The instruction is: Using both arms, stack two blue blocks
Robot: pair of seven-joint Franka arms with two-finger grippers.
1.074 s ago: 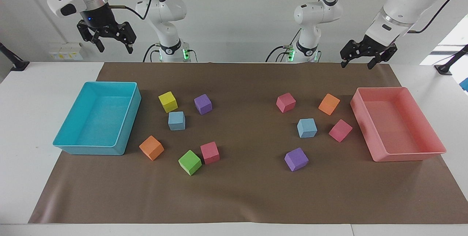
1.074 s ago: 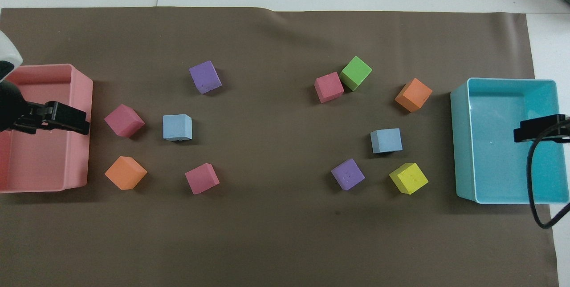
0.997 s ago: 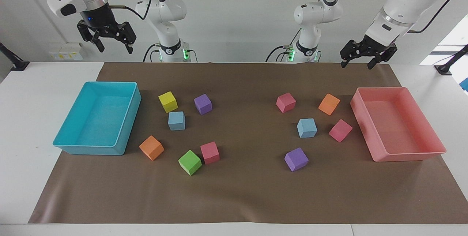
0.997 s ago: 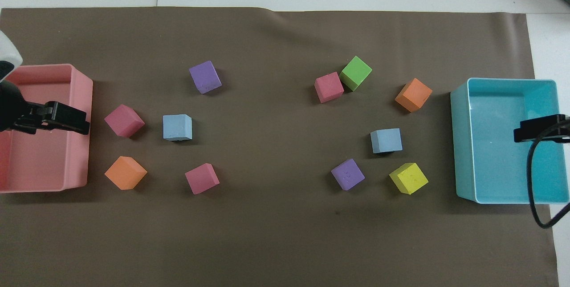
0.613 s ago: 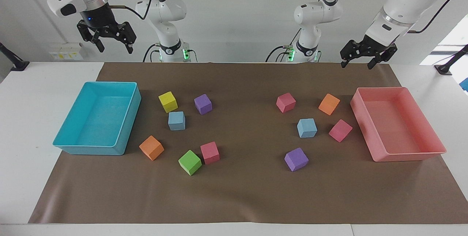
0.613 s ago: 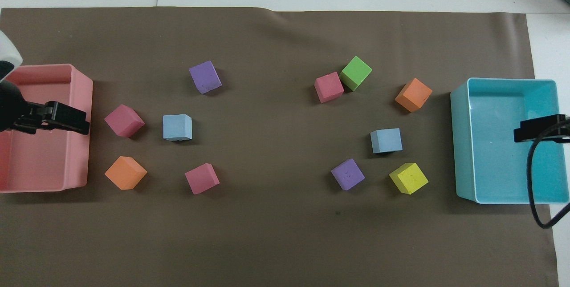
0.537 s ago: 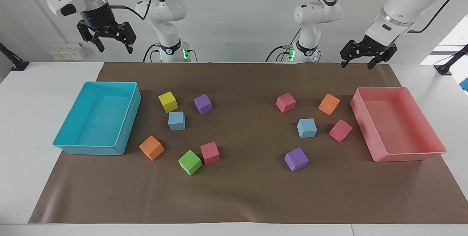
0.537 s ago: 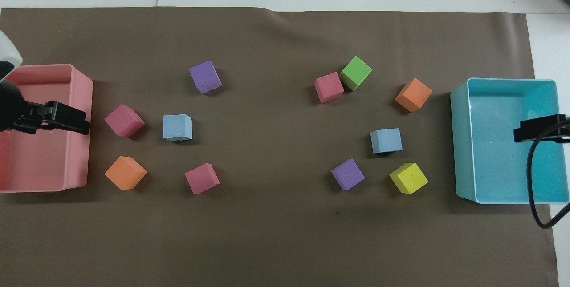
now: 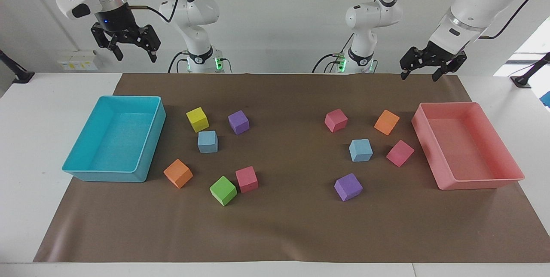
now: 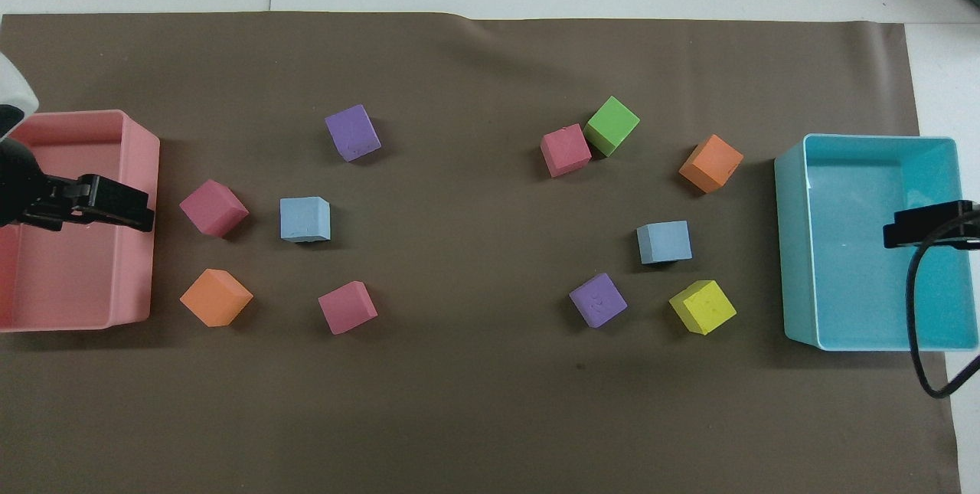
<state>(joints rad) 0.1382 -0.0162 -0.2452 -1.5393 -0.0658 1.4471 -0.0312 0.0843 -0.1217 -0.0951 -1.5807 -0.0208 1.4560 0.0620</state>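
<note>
you have nothing stacked yet. both blue blocks lie apart on mat: blue block by yellow cube (image 9: 207, 141), blue block by pink cubes (image 9: 360, 150). left gripper (image 9: 419, 72) over pink tray, right gripper (image 9: 134, 53) over cyan tray, both raised, open, empty. both pickups and stacking left.

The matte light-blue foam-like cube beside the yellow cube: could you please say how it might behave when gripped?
The matte light-blue foam-like cube looks soft, so it would probably give slightly and weigh little. Its flat faces suggest sliding rather than rolling. The yellow cube sits close, so a push might nudge it.
</note>
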